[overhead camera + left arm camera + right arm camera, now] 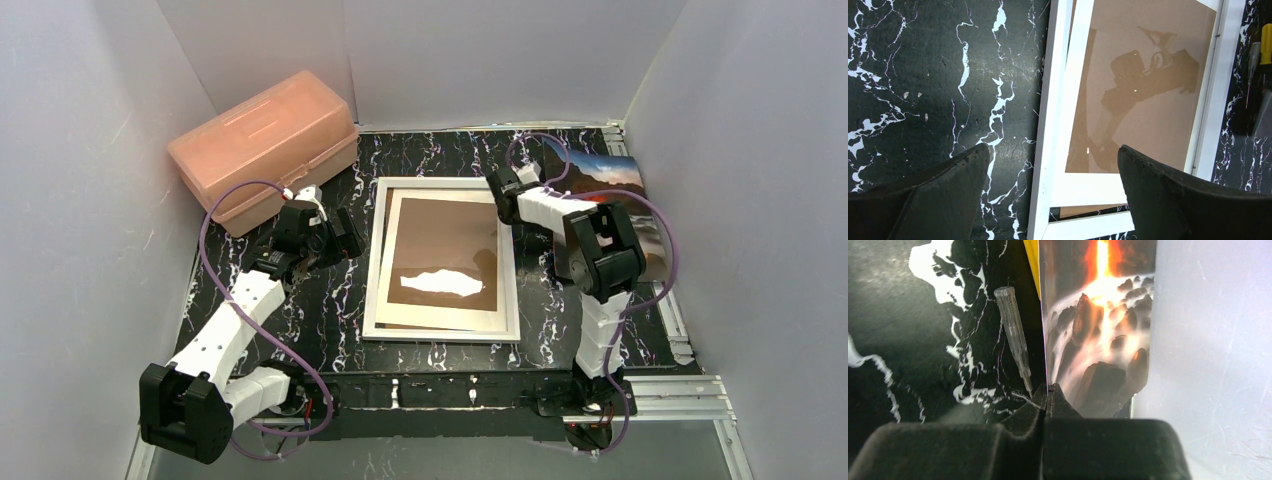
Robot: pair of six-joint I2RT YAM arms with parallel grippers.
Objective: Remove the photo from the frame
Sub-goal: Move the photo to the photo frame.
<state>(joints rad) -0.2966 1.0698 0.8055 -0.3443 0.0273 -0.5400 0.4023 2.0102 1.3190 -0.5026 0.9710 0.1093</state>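
Black fingers of the right gripper (1048,392) are pressed together at the edge of the glossy orange-sunset photo (1098,330); whether they pinch it is unclear. The photo lies outside the white-bordered rectangular frame (372,260), which holds a skewed brown board (430,240). The pink plastic box (265,145) is shut, contents hidden. The left gripper (1053,150) is spread.

I see the black marbled table (340,300) carrying the frame (375,260) in the middle, a pink box (265,145) far left, and the photo (610,175) far right, a screwdriver (1015,342) just beside it.
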